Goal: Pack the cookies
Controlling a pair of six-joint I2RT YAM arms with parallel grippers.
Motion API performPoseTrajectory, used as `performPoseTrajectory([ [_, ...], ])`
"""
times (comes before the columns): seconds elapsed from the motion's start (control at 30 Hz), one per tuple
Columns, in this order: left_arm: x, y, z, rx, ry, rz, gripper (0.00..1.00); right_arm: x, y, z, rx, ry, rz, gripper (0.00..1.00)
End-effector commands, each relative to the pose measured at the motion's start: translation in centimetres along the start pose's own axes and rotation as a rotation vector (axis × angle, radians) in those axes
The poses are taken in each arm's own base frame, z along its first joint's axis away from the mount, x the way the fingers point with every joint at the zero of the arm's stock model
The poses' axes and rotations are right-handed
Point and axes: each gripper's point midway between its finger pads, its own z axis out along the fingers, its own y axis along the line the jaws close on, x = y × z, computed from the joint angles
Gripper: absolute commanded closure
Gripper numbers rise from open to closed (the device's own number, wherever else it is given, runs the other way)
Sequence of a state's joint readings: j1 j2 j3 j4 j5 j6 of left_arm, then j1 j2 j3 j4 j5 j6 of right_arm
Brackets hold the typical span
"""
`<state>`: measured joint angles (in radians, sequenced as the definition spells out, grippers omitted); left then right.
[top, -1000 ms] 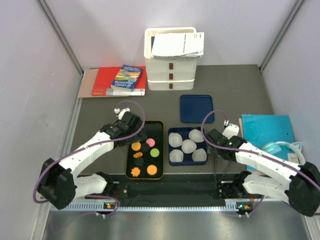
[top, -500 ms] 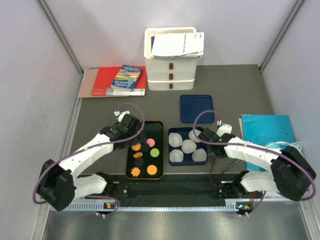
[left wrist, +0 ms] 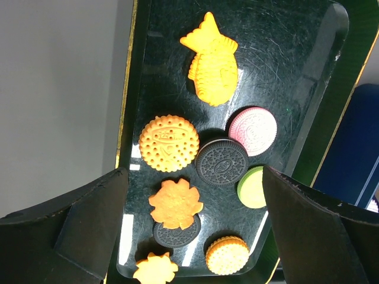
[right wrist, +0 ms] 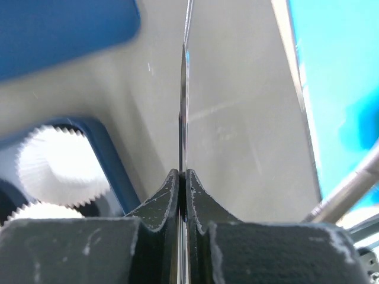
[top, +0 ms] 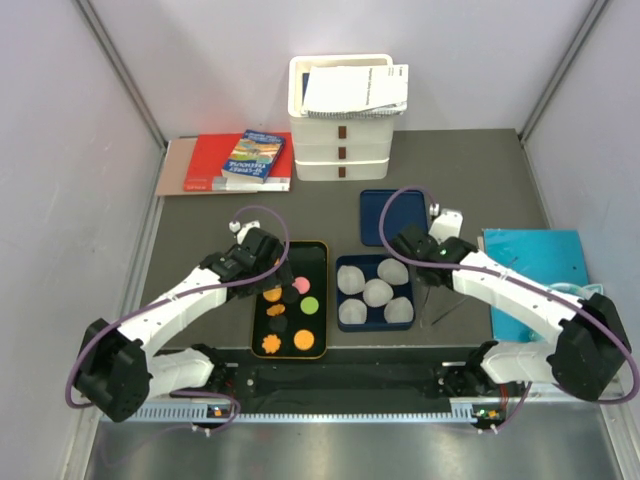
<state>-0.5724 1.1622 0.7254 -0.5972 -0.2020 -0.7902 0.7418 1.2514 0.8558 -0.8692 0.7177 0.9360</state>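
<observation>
Top external: our right end effector [top: 405, 245] has swung to the blue box's [top: 341, 297] one o'clock and snapped shut on a thin metal tool, while the cookies [top: 311, 305] wait unpacked on the tray [top: 312, 260] beneath our wide-open left end effector [left wrist: 194, 171].

The black tray [left wrist: 284, 35] is seen as glossy, scratched plastic; the cookies [left wrist: 169, 143] are matt and embossed; the white cups [top: 377, 292] are of pleated paper.

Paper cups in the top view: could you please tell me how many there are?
5 cups in the blue box: centre, far left, far right, near left, near right. None looks hidden.
</observation>
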Motion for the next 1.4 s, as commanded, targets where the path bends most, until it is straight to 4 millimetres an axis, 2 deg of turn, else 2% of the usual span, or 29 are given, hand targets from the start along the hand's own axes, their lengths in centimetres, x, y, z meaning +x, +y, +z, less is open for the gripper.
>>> performPoseTrajectory([
  [0.0,-0.8,-0.7,-0.3,0.036,-0.040,0.005,0.01,-4.9,-1.5,-0.2,0.088,-0.091,-0.050,1.00],
  [0.17,-0.6,-0.7,-0.4,0.042,-0.036,0.008,0.01,-6.8,-1.3,3.0,0.071,-0.044,-0.009,1.00],
  [0.27,-0.6,-0.7,-0.5,0.046,-0.036,0.009,0.01,-7.3,-0.7,5.2,0.051,-0.030,-0.044,1.00],
  [0.33,-0.5,-0.6,-0.6,0.048,-0.036,0.007,0.01,-7.1,0.4,6.2,0.006,-0.005,-0.088,1.00],
  [0.4,-0.4,-0.6,-0.6,0.052,-0.033,0.004,0.01,-7.8,1.4,6.9,-0.037,-0.008,-0.077,1.00],
  [0.57,-0.1,-0.8,-0.7,0.066,-0.025,-0.001,0.01,-7.5,3.4,8.9,-0.065,0.058,-0.128,1.00],
  [0.67,-0.1,-0.6,-0.9,0.066,-0.031,-0.003,0.01,-7.1,3.8,9.6,-0.052,0.092,-0.138,0.99],
  [0.73,-0.1,-0.5,-1.0,0.069,-0.037,-0.002,0.01,-6.1,3.7,10.1,-0.035,0.129,-0.140,0.93],
  [0.83,0.0,-0.4,-1.1,0.075,-0.039,-0.003,0.01,-5.5,3.9,10.2,-0.036,0.148,-0.121,0.77],
  [0.87,0.1,-0.4,-1.0,0.073,-0.037,-0.002,0.01,-5.2,3.9,10.2,-0.039,0.155,-0.116,0.65],
  [0.9,0.2,-0.4,-1.0,0.074,-0.036,-0.001,0.01,-5.2,3.8,10.1,-0.041,0.154,-0.110,0.60],
  [0.97,0.3,-0.3,-0.9,0.071,-0.028,0.003,0.01,-5.6,3.7,9.7,-0.042,0.139,-0.094,0.48],
  [1.1,0.1,-0.5,-0.9,0.077,-0.033,0.006,0.01,-6.8,3.2,8.3,-0.055,0.089,-0.046,0.38],
  [1.13,0.1,-0.6,-0.9,0.080,-0.033,0.007,0.01,-7.8,2.8,7.3,-0.068,0.055,-0.018,0.35],
  [1.17,0.1,-0.7,-1.0,0.085,-0.032,0.007,0.01,-7.7,2.2,6.9,-0.061,0.044,-0.009,0.24],
  [1.2,0.2,-0.7,-0.9,0.088,-0.029,0.010,0.01,-7.9,1.8,6.4,-0.060,0.028,0.022,0.08],
  [1.23,0.1,-0.9,-1.0,0.095,-0.033,0.009,0.01,-7.8,1.4,6.0,-0.065,0.017,0.039,0.01],
  [1.33,0.1,-1.1,-1.0,0.118,-0.037,0.009,0.01,-6.8,1.2,4.5,-0.163,-0.012,0.075,0.01],
  [1.37,0.4,-1.3,-0.9,0.130,-0.030,0.009,0.01,-5.6,0.9,4.0,-0.202,-0.009,0.092,0.01],
])
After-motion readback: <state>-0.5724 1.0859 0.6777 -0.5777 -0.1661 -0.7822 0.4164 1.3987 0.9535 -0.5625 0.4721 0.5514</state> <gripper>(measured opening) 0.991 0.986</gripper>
